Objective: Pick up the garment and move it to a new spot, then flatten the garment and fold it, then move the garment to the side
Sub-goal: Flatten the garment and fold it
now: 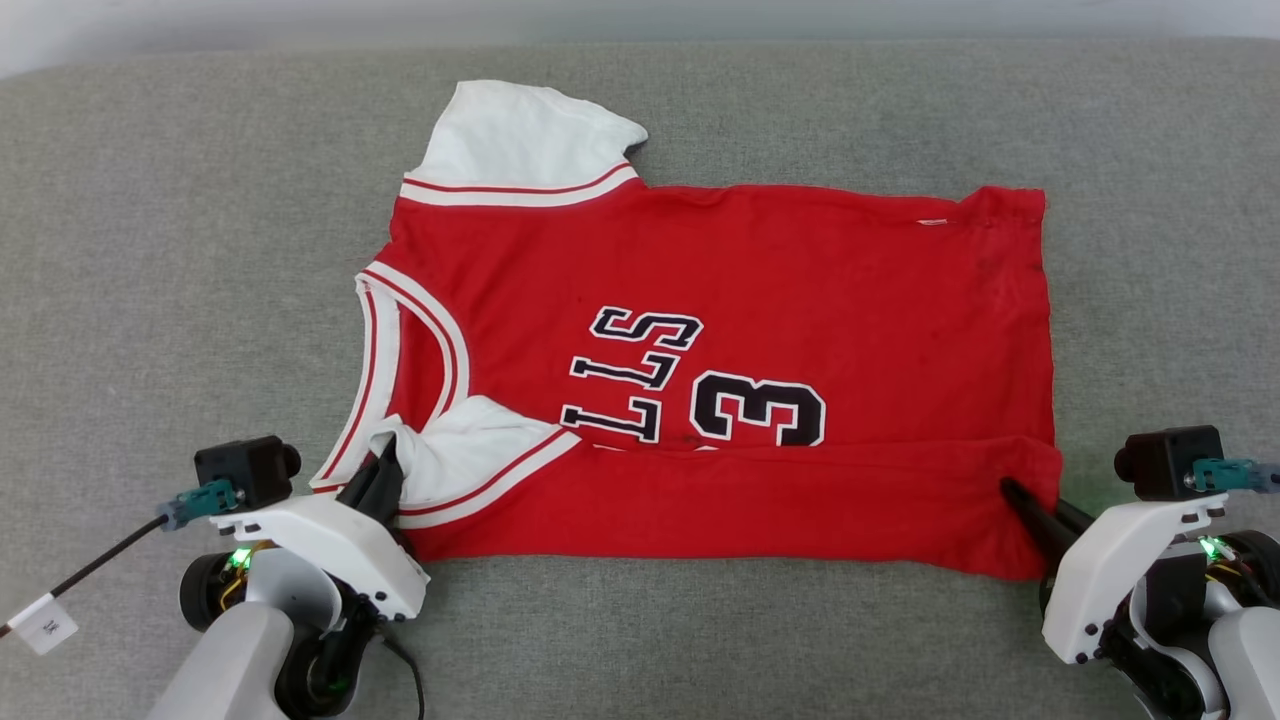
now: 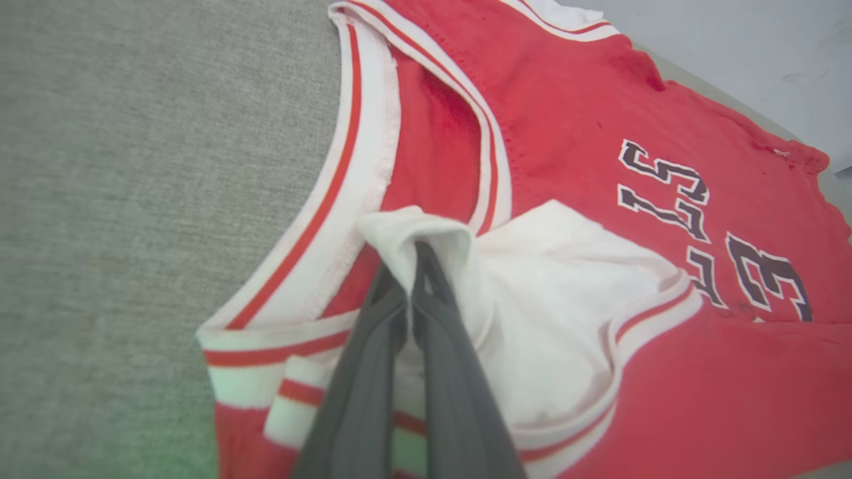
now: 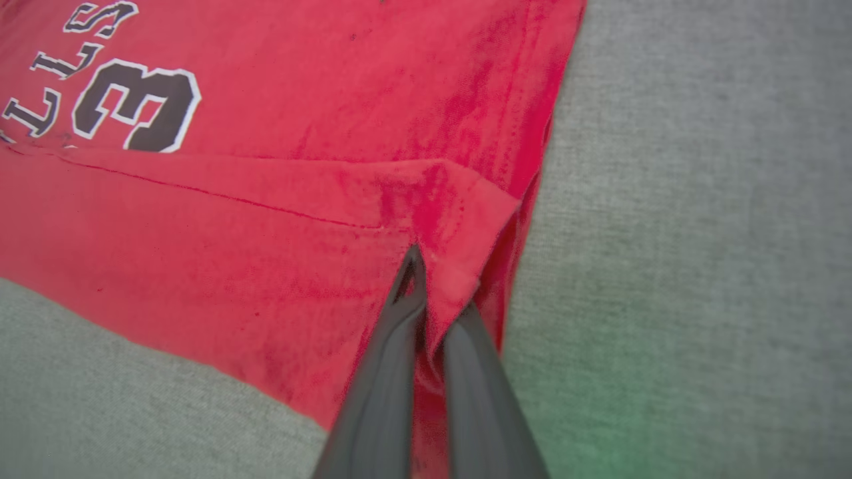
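The garment (image 1: 760,300), a red jersey with white sleeves and a black "3", lies sideways on the grey surface, collar to the left and hem to the right. Its near long edge is folded up over the front, covering the bottom of the lettering. My left gripper (image 1: 385,462) is shut on the white near sleeve (image 2: 426,229), pinching a fold of it by the collar. My right gripper (image 1: 1012,490) is shut on the folded red hem corner (image 3: 459,266) at the near right. The far sleeve (image 1: 520,135) lies flat at the back.
The grey fabric surface (image 1: 150,250) spreads wide on every side of the jersey. A pale wall or floor band (image 1: 640,20) runs along the far edge. A cable with a white tag (image 1: 45,622) trails from my left wrist.
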